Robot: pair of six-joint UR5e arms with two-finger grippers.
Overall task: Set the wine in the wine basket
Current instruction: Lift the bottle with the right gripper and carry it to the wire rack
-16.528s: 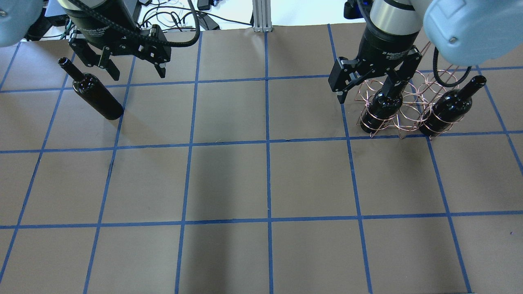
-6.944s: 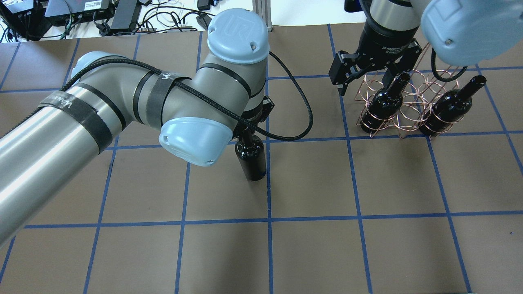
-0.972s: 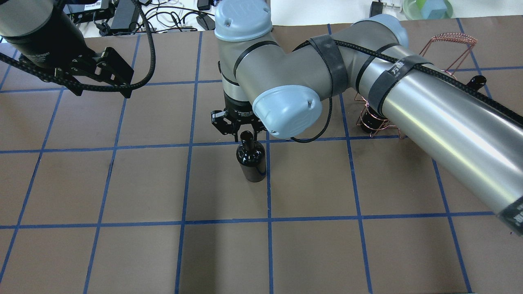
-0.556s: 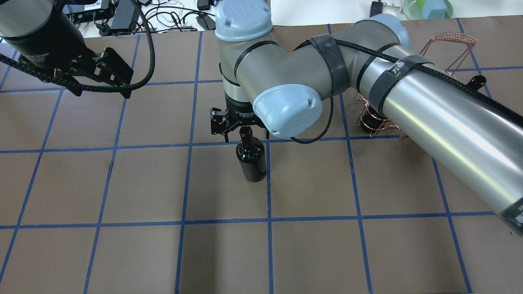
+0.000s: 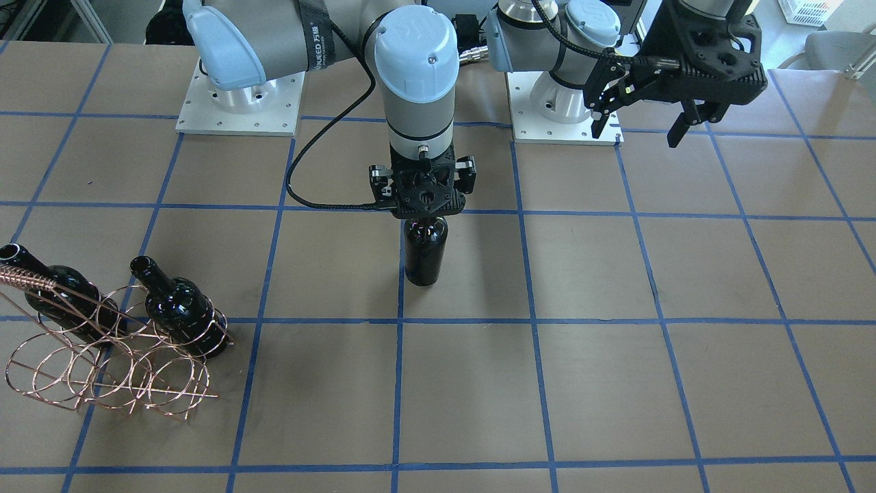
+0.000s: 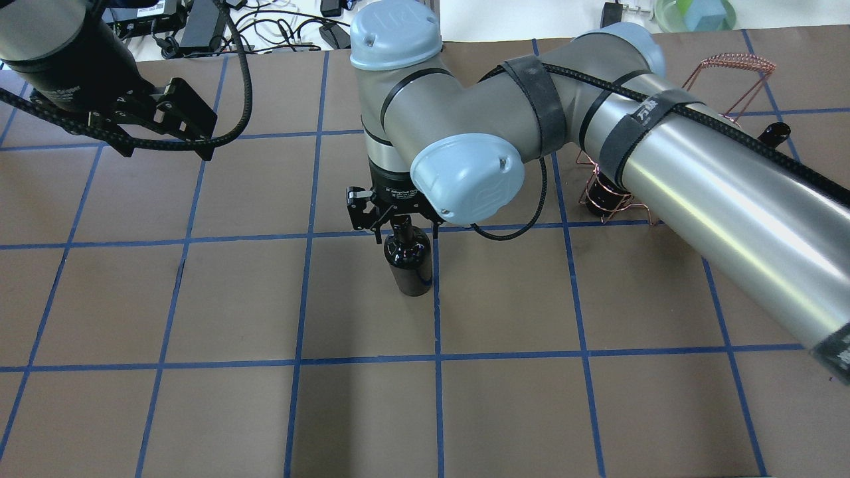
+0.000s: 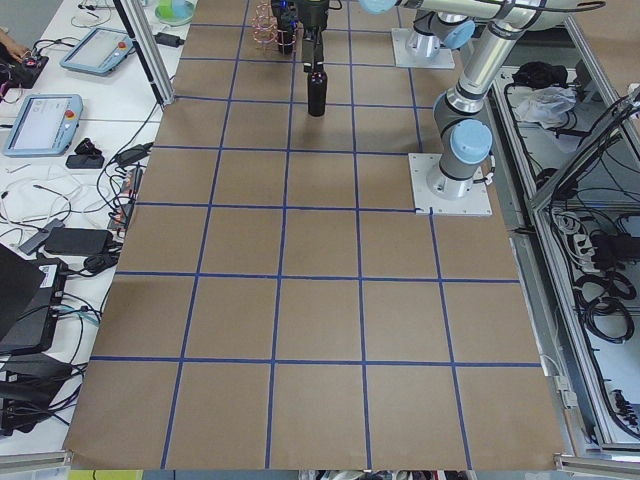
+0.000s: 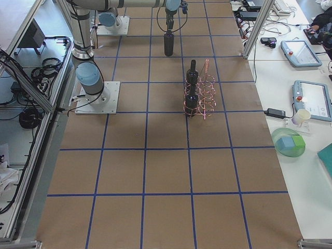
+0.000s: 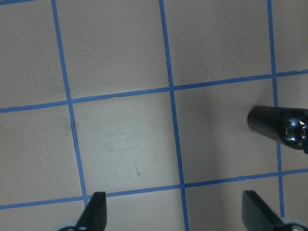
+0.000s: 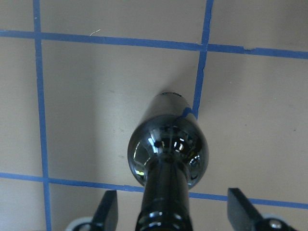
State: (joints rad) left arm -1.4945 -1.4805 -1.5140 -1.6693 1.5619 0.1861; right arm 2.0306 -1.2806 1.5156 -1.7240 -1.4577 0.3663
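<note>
Near-black glass, the wine [image 6: 409, 264] stood upright at the centre of the overhead frame, on a blue tape line of the table [image 6: 219, 411] and well apart from the wine basket [image 5: 113, 356] at the lower left of the front-facing frame. Two other bottles [image 5: 179, 308] already sat in that basket.

Change noted: a second earlier the right gripper [image 10: 174, 211] hung higher, just behind the bottle's mouth. It had since come down so that the neck stood between its jaws. The bottle itself had not shifted. Judgement: the approach was finished and the grasp was the step in hand; no lift or carry to the basket had begun.

Claw: in the right wrist view the fingers [image 10: 109, 208] stood wide, one on each side of the neck, with clear gaps and no contact. It held nothing yet.

The left gripper [image 9: 174, 214] hung at the upper left of the overhead frame with its jaws spread, empty, over bare table, and the bottle showed only at the right edge of its wrist view.
</note>
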